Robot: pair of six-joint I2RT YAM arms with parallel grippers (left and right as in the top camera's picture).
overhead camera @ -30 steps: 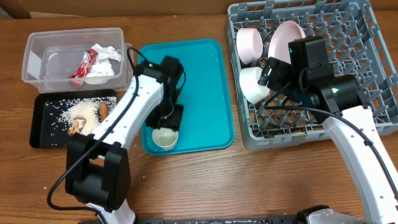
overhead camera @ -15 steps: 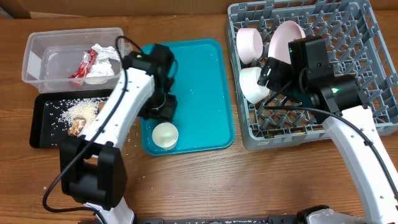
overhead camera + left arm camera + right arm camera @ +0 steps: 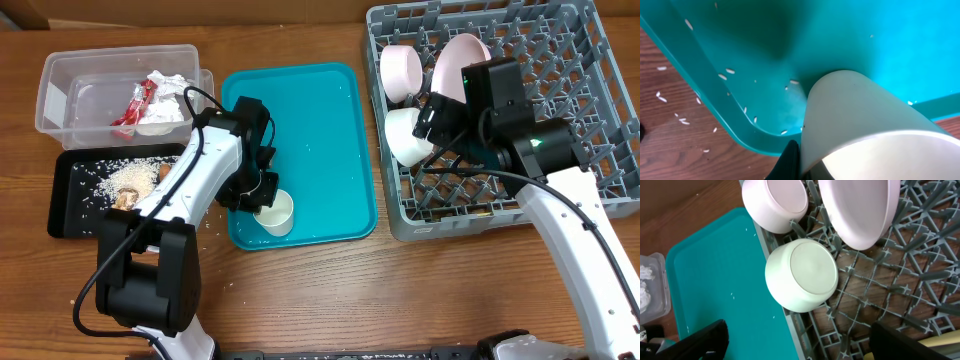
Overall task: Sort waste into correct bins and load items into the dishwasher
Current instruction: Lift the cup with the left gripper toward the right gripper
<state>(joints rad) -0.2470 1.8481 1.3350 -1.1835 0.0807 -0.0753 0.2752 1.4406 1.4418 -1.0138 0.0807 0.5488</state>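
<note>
Wooden surface (image 3: 400, 290) carries everything that I see from my station. At the right stands the grey dish rack (image 3: 482, 222), the biggest thing, with its upright pegs. My right end effector (image 3: 797, 330) hangs over the left part of this rack with its fingers spread wide, and it holds nothing.

In the middle lies the teal tray (image 3: 320, 110), just beside the rack. At the far left is the clear tub (image 3: 50, 100), and the black tray (image 3: 65, 215) lies right next to it on the robot's side; I cannot tell if they touch.

Inside the rack, near its far left corner, the pink plate (image 3: 458, 55) stands on its edge between the pegs. The pink bowl (image 3: 400, 68) leans just beside it. The white bowl (image 3: 405, 137) sits tilted among the pegs, close to the rack's left wall.

The white cup (image 3: 277, 212) is on the teal tray near its corner on the robot's side, tilted. My left end effector (image 3: 263, 193) pinches its wall; the left wrist view shows two dark fingers (image 3: 790, 160), one outside the rim and one inside.

In the tub lie the red wrapper (image 3: 135, 105) and the crumpled white paper (image 3: 172, 88), close together. On the black tray are the brown food lump (image 3: 125, 198) and the orange stick (image 3: 160, 171), partly behind my left arm. Rice grains (image 3: 100, 182) are scattered there, and a few also on the teal tray and on the wood beside it.
</note>
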